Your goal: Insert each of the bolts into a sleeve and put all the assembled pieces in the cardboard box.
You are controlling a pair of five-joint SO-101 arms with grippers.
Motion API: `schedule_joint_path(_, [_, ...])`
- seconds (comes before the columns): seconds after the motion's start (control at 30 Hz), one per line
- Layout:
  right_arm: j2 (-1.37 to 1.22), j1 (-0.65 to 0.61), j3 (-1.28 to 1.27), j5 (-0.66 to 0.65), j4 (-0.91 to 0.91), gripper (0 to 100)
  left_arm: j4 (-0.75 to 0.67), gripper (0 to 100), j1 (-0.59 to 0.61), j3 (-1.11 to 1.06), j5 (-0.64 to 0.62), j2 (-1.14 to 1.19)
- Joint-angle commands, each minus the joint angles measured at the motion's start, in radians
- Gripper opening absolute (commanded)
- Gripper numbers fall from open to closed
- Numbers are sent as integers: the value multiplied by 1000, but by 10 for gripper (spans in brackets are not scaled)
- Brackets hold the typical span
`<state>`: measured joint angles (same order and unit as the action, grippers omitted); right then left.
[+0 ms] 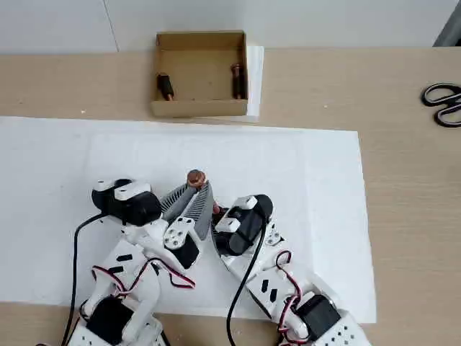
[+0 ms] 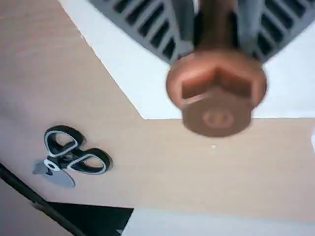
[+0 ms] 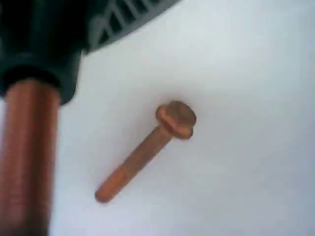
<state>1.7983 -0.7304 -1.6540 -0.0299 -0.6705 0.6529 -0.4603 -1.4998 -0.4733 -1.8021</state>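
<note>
My left gripper (image 1: 196,189) is shut on a copper bolt (image 1: 195,177) near the middle of the white sheet. The bolt's hex head (image 2: 216,93) sticks out past the grey ribbed fingers (image 2: 147,19). Close beside it on the right is my right gripper (image 1: 217,213), shut on a black sleeve with a copper bolt's shank poking out of it. Another bolt (image 3: 147,152) lies loose on the sheet under the right gripper. The cardboard box (image 1: 200,108) stands at the far edge of the sheet, with two assembled pieces (image 1: 166,86) (image 1: 236,81) inside.
The white paper sheet (image 1: 324,180) covers most of the wooden table. Black-handled scissors (image 1: 441,103) (image 2: 71,156) lie at the far right on the bare wood. Both arms crowd the near middle of the sheet.
</note>
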Motion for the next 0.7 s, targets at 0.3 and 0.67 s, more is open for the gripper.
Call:
schedule_joint_path(0.3, [16,-5,14,-104,87,4,63,6,-6,53,-3,-14])
schedule_joint_path(0.67, [16,-45,14,-103,85,4,55,6,-3,58,0,-14])
